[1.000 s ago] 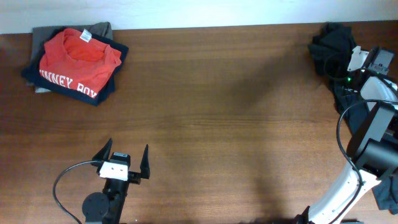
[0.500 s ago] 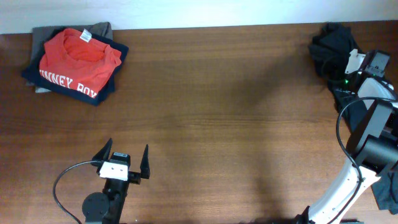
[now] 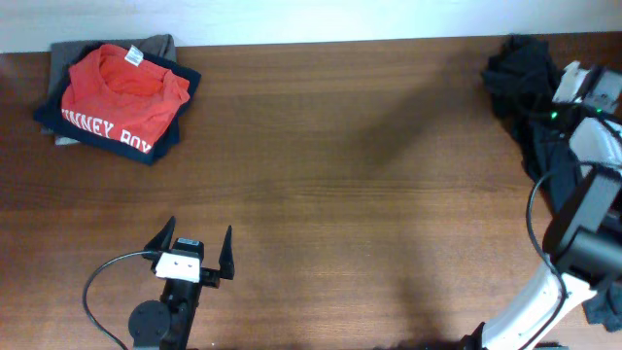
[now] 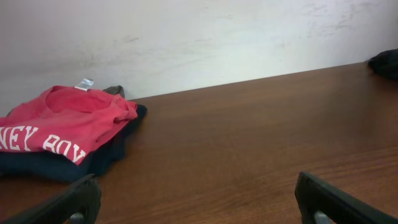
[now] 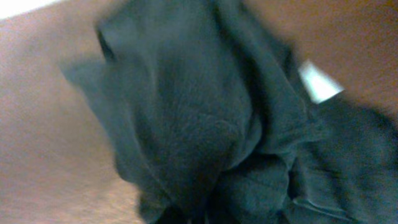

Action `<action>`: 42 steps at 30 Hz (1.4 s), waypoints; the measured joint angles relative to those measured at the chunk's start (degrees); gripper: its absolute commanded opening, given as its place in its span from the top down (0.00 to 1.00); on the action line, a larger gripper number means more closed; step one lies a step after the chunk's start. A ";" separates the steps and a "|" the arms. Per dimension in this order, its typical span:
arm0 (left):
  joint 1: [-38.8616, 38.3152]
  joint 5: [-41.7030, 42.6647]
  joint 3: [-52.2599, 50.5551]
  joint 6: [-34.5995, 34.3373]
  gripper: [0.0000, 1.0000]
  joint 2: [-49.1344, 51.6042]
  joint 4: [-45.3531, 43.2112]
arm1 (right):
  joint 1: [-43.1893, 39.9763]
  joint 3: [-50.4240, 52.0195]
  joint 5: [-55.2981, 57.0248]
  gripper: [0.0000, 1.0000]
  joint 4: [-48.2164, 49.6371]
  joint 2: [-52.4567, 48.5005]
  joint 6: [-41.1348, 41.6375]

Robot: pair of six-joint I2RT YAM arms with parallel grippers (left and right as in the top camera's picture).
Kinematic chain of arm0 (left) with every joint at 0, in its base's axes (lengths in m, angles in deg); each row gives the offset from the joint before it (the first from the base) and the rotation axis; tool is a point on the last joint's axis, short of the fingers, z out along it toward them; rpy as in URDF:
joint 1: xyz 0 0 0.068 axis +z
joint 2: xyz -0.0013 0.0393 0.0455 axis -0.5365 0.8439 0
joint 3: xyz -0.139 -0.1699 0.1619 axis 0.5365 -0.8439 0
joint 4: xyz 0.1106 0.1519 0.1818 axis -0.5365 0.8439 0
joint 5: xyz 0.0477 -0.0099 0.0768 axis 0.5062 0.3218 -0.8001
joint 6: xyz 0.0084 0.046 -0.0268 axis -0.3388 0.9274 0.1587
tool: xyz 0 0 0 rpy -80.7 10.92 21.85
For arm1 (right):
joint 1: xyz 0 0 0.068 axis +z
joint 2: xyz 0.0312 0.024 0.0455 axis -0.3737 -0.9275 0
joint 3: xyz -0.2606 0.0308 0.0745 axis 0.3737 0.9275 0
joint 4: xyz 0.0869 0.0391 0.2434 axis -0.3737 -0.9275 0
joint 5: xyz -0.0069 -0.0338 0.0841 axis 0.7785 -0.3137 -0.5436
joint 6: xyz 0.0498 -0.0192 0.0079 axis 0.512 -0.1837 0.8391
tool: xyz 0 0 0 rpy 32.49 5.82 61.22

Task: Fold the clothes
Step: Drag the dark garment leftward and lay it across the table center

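The clothes, a crumpled heap of soft dark fabric, lay at the far right corner of the wooden table in your overhead view, with the right gripper clamped on them and the left gripper spread wide above bare wood. Your left wrist view showed a flat folded red shirt on a navy garment. Your right wrist view was blurred, filled with bunched charcoal folds and a small white tag.

1. My left end effector sits raised at the near side, fingers spread wide and pointing forward.
2. My right arm stretches to the far right corner, the right end effector clamped fully shut.
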 measured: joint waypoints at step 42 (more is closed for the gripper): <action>0.00 0.00 0.00 0.00 0.01 0.00 -0.02 | 51.28 -0.04 -2.54 0.96 -15.50 11.28 7.15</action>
